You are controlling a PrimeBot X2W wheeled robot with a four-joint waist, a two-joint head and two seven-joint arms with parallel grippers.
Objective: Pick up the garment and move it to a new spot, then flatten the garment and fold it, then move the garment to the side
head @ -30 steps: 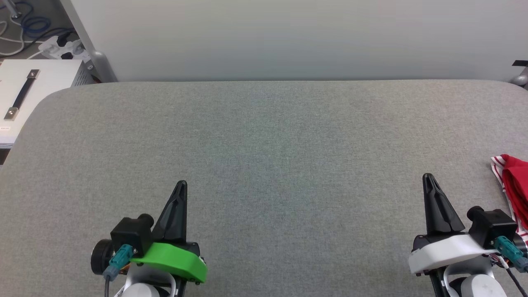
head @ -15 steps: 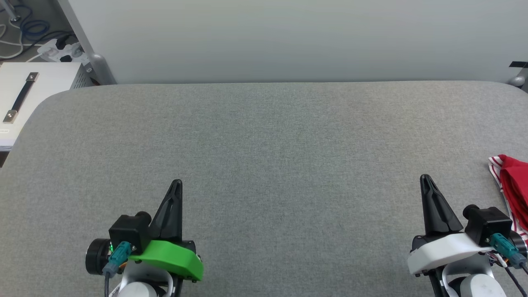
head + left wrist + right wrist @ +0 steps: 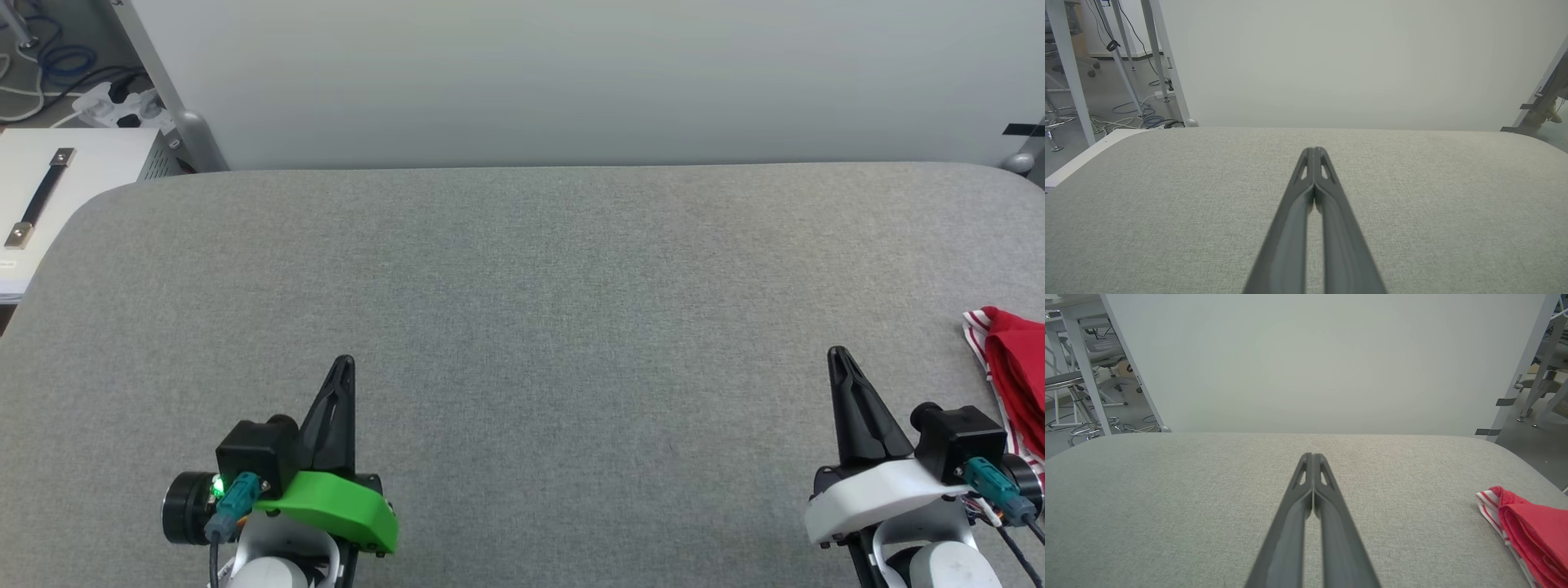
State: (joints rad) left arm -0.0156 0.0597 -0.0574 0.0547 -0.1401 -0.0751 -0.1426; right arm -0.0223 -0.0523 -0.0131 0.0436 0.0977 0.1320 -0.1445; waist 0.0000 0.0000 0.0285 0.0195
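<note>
1. The left end effector (image 3: pixel 343 365), in a green housing, hangs low over the left side of the grey desk (image 3: pixel 531 278). Its two dark fingers are pressed together and hold nothing.
2. The right end effector (image 3: pixel 838 357), in a white housing, hangs low on the right, with its fingers closed tip to tip and empty.
3. The garment (image 3: pixel 1015 371), red with striped trim, lies bunched on the desk's right side. It is near the right end effector but not touching it.
</note>
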